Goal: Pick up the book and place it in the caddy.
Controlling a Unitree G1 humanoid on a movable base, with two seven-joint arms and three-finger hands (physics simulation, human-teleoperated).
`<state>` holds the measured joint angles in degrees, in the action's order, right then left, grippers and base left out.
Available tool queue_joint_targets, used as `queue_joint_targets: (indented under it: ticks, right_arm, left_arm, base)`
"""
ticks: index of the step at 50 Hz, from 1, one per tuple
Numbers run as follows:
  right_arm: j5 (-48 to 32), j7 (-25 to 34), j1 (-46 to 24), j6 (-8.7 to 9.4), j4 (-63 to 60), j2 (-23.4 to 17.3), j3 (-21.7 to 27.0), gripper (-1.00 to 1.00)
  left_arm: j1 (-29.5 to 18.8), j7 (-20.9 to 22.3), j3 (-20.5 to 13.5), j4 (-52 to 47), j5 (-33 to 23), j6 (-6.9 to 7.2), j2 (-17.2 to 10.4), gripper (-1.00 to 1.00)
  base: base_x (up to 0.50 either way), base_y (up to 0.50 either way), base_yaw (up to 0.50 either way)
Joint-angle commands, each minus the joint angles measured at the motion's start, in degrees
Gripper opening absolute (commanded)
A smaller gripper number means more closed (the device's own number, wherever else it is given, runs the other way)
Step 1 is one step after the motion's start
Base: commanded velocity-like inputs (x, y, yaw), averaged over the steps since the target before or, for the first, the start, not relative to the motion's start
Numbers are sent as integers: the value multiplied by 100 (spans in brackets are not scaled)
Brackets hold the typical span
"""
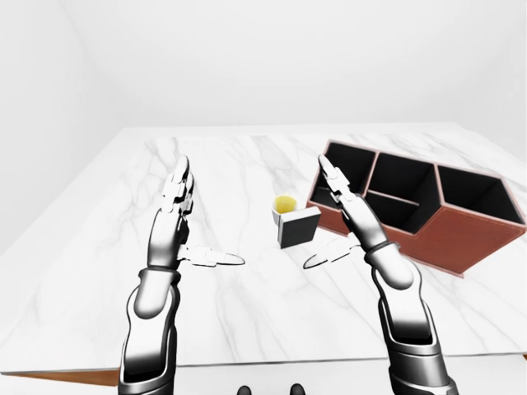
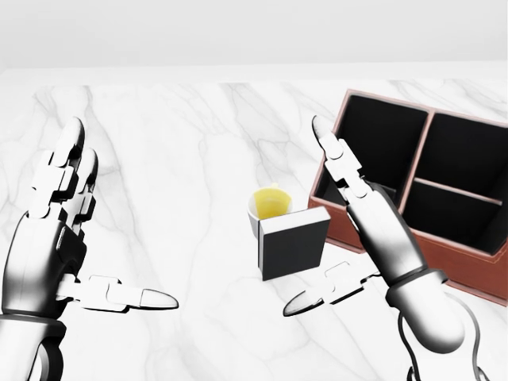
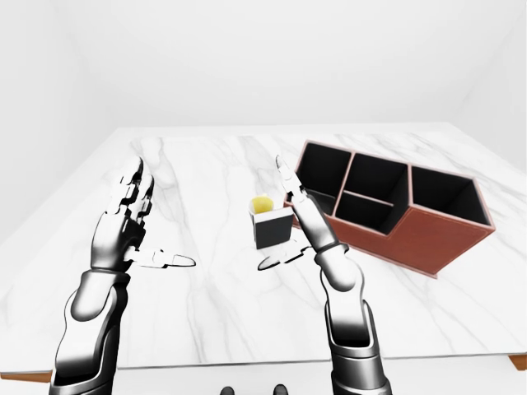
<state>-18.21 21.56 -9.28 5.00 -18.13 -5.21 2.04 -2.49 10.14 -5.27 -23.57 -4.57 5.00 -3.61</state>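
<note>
Head view: approach step. My right robot hand [image 2: 337, 238] spread wide, empty, beside upright book [image 2: 294, 243]; left robot hand [image 2: 79, 238] likewise. Next: close round book, lift toward caddy [image 2: 444, 246] at bench right edge.

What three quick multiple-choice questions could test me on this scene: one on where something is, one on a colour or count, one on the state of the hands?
1. In the head view, the upright black book stands:
A. inside the caddy
B. left of the reddish-brown caddy
C. in a hand

2. The white cup behind the book is filled with something:
A. yellow
B. blue
C. red

3. The right hand is:
A. shut on the book
B. open, beside the book
C. out of view

Answers: 1 B, the book stands on the marble table by the caddy's left wall; 2 A, yellow shows inside; 3 B, fingers are spread, holding nothing.
</note>
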Motion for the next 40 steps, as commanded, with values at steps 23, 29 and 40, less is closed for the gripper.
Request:
queue_joint_targets:
  ticks: [23,29,40]
  right_arm:
    - [25,9,14,0,34,-6,18,100]
    - [24,21,29,0,8,-10,18,100]
    - [17,-1,52,0,43,1,1,100]
  left_arm:
    - [-21,-2,24,-7,-33,0,3,100]
    - [-15,1,19,-18,-38,0,-1,100]
    - [-6,7,9,29,-38,0,-3,100]
  base:
    - [9,0,0]
    - [9,0,0]
    - [9,0,0]
